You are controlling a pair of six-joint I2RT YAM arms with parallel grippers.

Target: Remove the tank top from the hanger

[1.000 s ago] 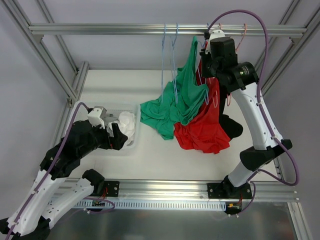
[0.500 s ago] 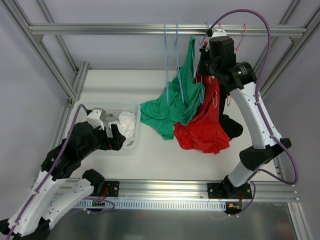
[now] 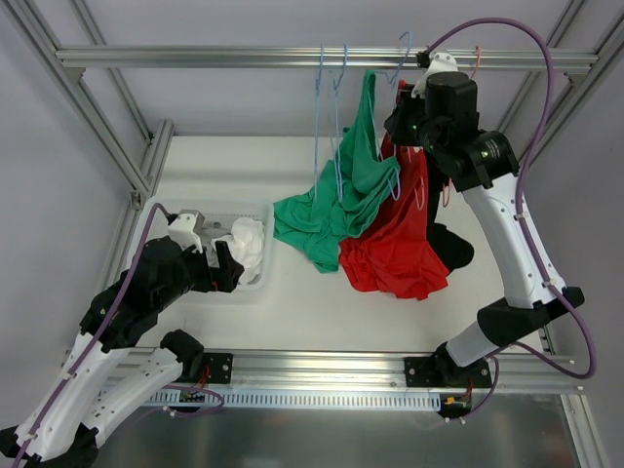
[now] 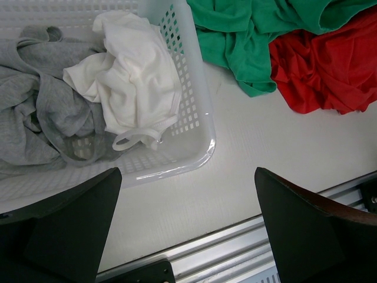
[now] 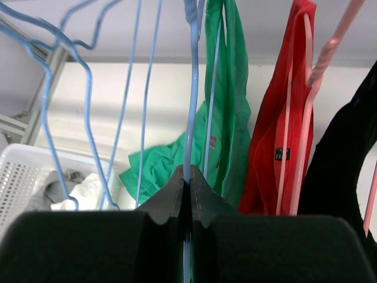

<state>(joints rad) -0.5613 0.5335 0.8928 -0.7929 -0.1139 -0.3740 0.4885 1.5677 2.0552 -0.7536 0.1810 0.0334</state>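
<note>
The green tank top [image 3: 343, 195] hangs by one strap from a blue wire hanger [image 5: 189, 88] and trails down onto the table. My right gripper [image 5: 189, 177] is shut on that hanger's wire, high up by the top rail [image 3: 244, 57]; in the top view the gripper [image 3: 402, 105] sits just right of the green strap. The green top [image 5: 227, 106] hangs right behind the pinched wire. My left gripper [image 4: 188, 227] stands open and empty over the table, just in front of the white basket [image 4: 200, 127]; the top view shows this gripper [image 3: 220, 259] at the basket's near side.
A red tank top [image 3: 400, 244] on a pink hanger [image 5: 306, 118] and a black garment [image 5: 344, 165] hang right of the green one. Two empty blue hangers [image 3: 327, 83] hang on the rail. The basket holds a white garment [image 4: 135, 76] and a grey one [image 4: 35, 112].
My right gripper has closed on the blue hanger wire and moved up and to the right, lifting the hanger. The left arm has barely moved.
</note>
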